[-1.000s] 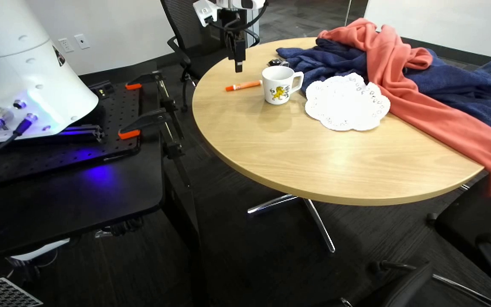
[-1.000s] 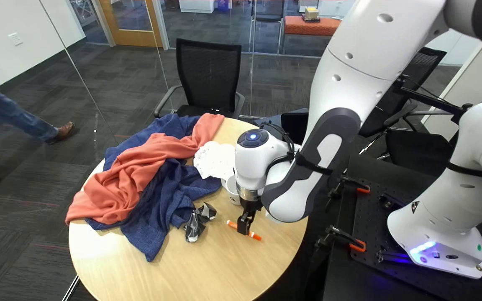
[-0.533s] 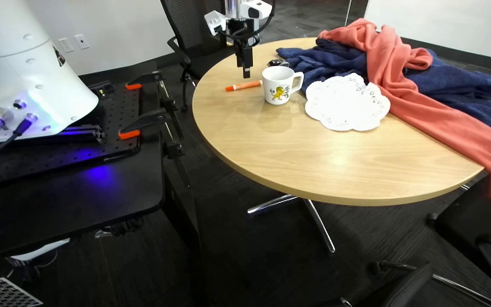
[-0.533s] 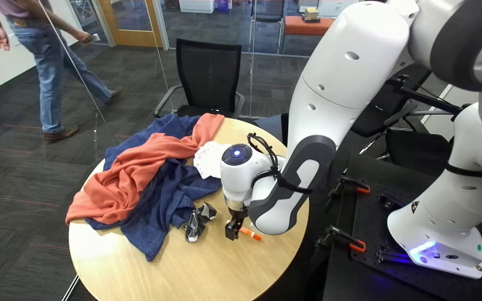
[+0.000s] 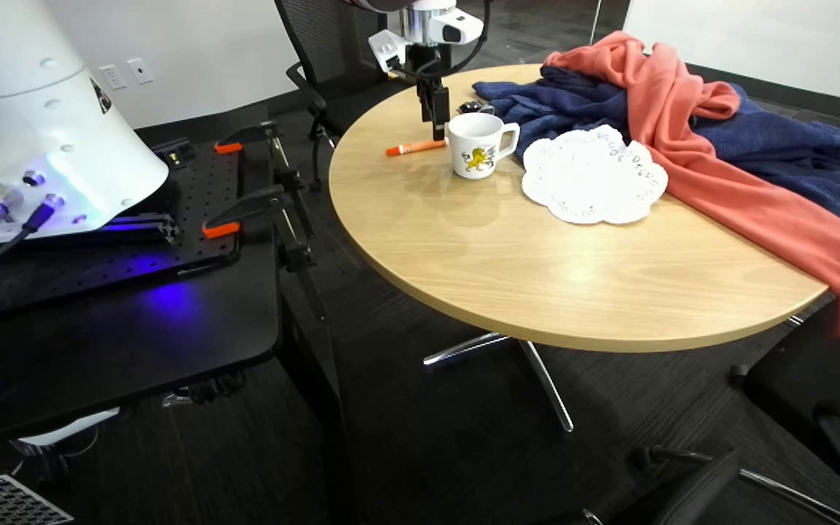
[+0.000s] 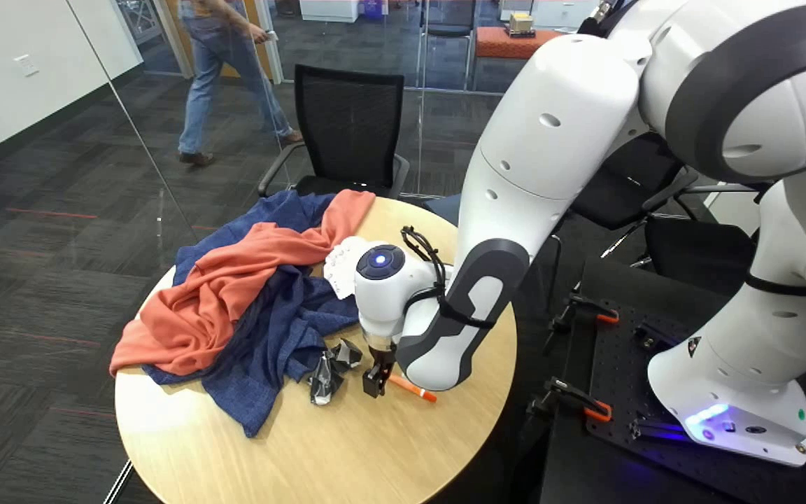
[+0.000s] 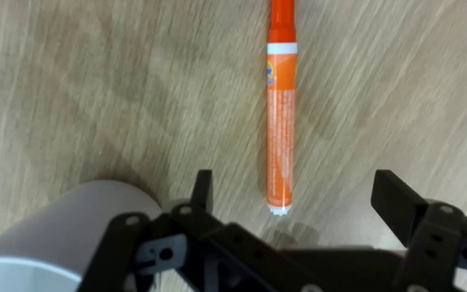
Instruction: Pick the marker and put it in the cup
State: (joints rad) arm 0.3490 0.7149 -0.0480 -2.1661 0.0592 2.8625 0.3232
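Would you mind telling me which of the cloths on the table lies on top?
The coral cloth: in both exterior views it runs over the dark blue cloth, which shows on either side.

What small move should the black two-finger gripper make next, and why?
Probably ease the open gripper straight down: in the wrist view its fingers stand apart on either side of the slim orange marker, which lies ungripped on the wood-grain tabletop.

In an exterior view, at the frame's upper centre, the marker (image 5: 415, 147) lies on the surface (image 5: 573, 284) left of the cup (image 5: 472, 149), the doily (image 5: 595, 179) to the cup's right, the upper cloth (image 5: 744, 204) across the lower cloth (image 5: 792, 146) at upper right; the tool (image 5: 433, 128) hangs by the marker's right end
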